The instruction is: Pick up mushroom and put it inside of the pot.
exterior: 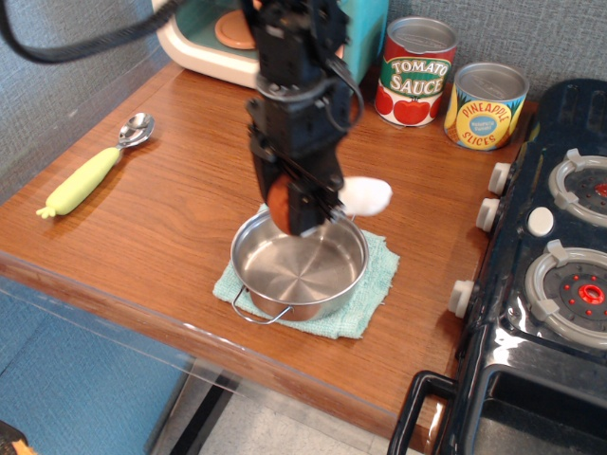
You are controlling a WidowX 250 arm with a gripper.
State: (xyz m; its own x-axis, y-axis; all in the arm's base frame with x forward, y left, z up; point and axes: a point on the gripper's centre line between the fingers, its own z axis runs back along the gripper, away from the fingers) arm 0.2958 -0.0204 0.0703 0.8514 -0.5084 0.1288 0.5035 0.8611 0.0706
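Observation:
The shiny steel pot [299,266] with two wire loop handles sits empty on a green cloth near the counter's front edge. My black gripper [302,210] hangs just above the pot's far side. It is shut on the mushroom [364,196]. The white stem sticks out to the right over the pot's rim. A bit of the brown-orange cap [278,197] shows at the gripper's left side; the rest of the cap is hidden between the fingers.
A green cloth [376,284] lies under the pot. A metal spoon with a yellow-green handle [90,172] lies at the left. A toy microwave [204,38], a tomato sauce can [415,71] and a pineapple can [485,105] stand at the back. A toy stove [555,246] is at the right.

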